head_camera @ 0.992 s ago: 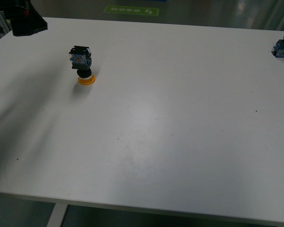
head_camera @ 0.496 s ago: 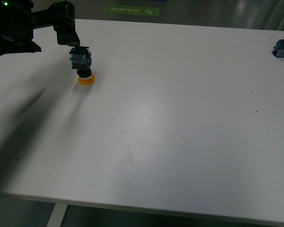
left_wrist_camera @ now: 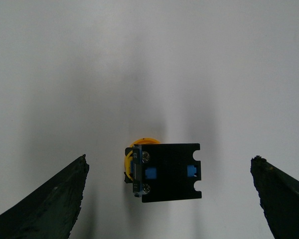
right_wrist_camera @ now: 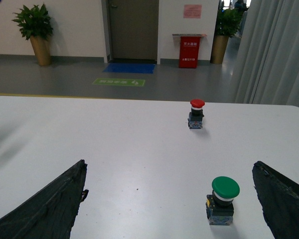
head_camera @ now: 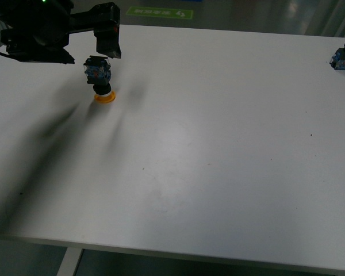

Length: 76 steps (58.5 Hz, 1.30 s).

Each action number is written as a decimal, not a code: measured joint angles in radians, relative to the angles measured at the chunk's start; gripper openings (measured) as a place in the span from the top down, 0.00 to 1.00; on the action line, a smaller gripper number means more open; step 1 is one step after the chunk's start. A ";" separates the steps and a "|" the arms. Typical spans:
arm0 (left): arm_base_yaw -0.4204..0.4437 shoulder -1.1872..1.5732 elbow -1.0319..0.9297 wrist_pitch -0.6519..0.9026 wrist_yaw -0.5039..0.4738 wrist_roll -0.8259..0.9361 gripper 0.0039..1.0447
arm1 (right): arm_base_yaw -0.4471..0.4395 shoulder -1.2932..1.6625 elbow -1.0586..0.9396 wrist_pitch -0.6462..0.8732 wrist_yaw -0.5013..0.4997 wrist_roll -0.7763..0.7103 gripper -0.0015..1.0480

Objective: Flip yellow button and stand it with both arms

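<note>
Toward the far left corner of the bench (head_camera: 230, 149), the yellow button (head_camera: 100, 77) stands upside down. Its round yellow-orange cap (head_camera: 104, 97) lies flat on the white surface, with the black collar above it and the black and blue-clear contact block (head_camera: 97, 68) on top. It stands alone, with bare bench all round it.

The left arm (head_camera: 37, 31) reaches in from the far left corner, and the left hand (left_wrist_camera: 169, 157) hangs over the button. In the left wrist view the hand is spread wide open. One finger (left_wrist_camera: 50, 199) is well off to one side of the contact block and the other finger (left_wrist_camera: 284, 194) is well off to the opposite side, with white bench showing in both gaps. Neither finger touches the button in that view. From the front, one dark finger sits just above and behind the block, and that view cannot tell whether they touch.

The right hand (right_wrist_camera: 169, 163) shows only in its own wrist view, also wide open with nothing between its fingers. Ahead of it a green-capped button (right_wrist_camera: 223, 200) stands upright, and beyond that a red-capped button (right_wrist_camera: 196, 113) stands upright near the far edge of the bench. From the front, the red-capped one sits at the far right edge, well apart from the yellow button.
</note>
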 joint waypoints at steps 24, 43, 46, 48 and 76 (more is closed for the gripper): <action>-0.014 0.047 0.094 -0.064 -0.009 0.018 0.06 | 0.000 0.000 0.000 0.000 0.000 0.000 0.07; -0.021 0.078 0.121 -0.080 -0.018 0.018 0.06 | 0.000 0.000 0.000 0.000 0.000 0.000 0.07; -0.021 0.081 0.122 -0.082 -0.018 0.018 0.06 | 0.000 0.000 0.000 0.000 0.000 0.000 0.07; -0.023 0.082 0.122 -0.082 -0.018 0.018 0.06 | 0.000 0.000 0.000 0.000 0.000 0.000 0.07; -0.032 0.090 0.142 -0.112 -0.028 0.009 0.53 | 0.000 0.000 0.000 0.000 0.000 0.000 0.07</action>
